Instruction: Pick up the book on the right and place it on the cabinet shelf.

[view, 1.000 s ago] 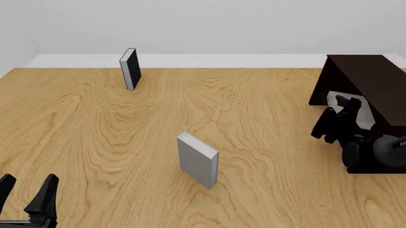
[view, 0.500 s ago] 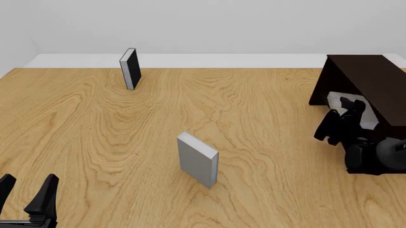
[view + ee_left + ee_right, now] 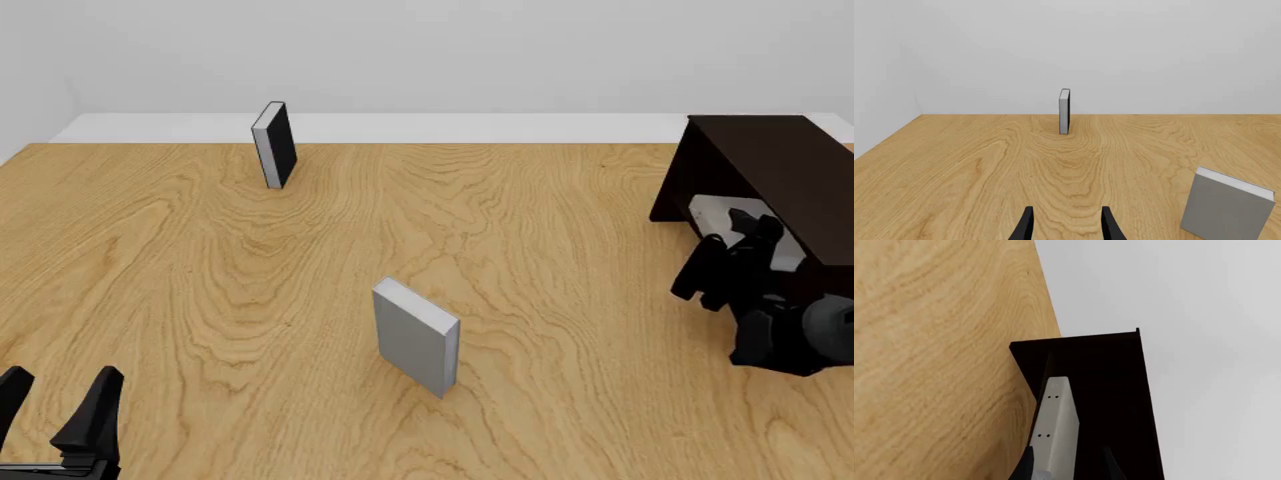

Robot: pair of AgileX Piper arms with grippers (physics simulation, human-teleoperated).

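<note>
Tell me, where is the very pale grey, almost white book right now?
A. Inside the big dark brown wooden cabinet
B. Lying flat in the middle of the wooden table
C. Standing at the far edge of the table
A: the pale grey, almost white book shows inside the recess of the big dark brown wooden cabinet, with the right tool just in front of it.

Wood table (image 3: 200, 280): black book (image 3: 274, 144), grey book (image 3: 415, 337), cabinet (image 3: 774, 180).
</note>
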